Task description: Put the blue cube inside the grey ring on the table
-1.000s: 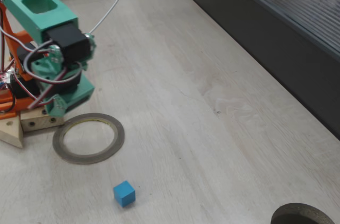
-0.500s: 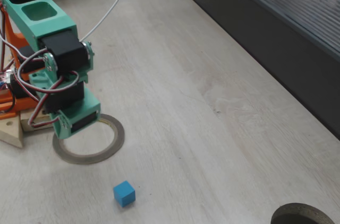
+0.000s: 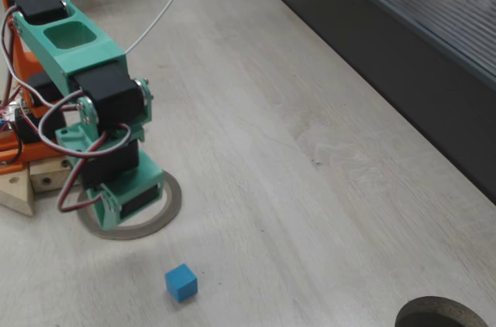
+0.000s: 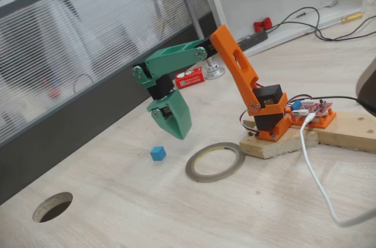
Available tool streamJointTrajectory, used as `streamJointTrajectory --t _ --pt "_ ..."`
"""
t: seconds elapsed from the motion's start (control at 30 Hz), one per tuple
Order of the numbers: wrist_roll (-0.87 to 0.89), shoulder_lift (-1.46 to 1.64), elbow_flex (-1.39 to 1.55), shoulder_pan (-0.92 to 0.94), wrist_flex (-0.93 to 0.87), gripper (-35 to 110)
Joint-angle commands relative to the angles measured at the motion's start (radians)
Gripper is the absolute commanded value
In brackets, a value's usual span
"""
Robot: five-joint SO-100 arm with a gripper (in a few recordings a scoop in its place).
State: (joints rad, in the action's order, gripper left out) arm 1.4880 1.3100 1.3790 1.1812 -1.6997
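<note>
The blue cube point(image 3: 180, 282) lies on the worktop point(image 3: 310, 149), near the grey ring point(image 4: 215, 161) but outside it. The green gripper point(image 4: 176, 123) hangs above, pointing down; the jaws are shut, with nothing between them

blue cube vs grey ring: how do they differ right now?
The blue cube is a small solid bright-blue block; the grey ring is a thin flat open band, much wider across. In a fixed view the arm covers part of the ring, while the cube sits uncovered. Both lie on the table, apart.

One blue cube point(image 3: 180, 282), one grey ring point(image 4: 215, 161), one table point(image 3: 294, 149).
</note>
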Motion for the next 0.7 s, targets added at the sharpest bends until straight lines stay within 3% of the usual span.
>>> streamJointTrajectory --t 0.0,0.67 --pt "0.009 -0.043 -0.110 0.014 0.006 1" --pt "0.009 -0.284 -0.414 0.014 0.006 1"
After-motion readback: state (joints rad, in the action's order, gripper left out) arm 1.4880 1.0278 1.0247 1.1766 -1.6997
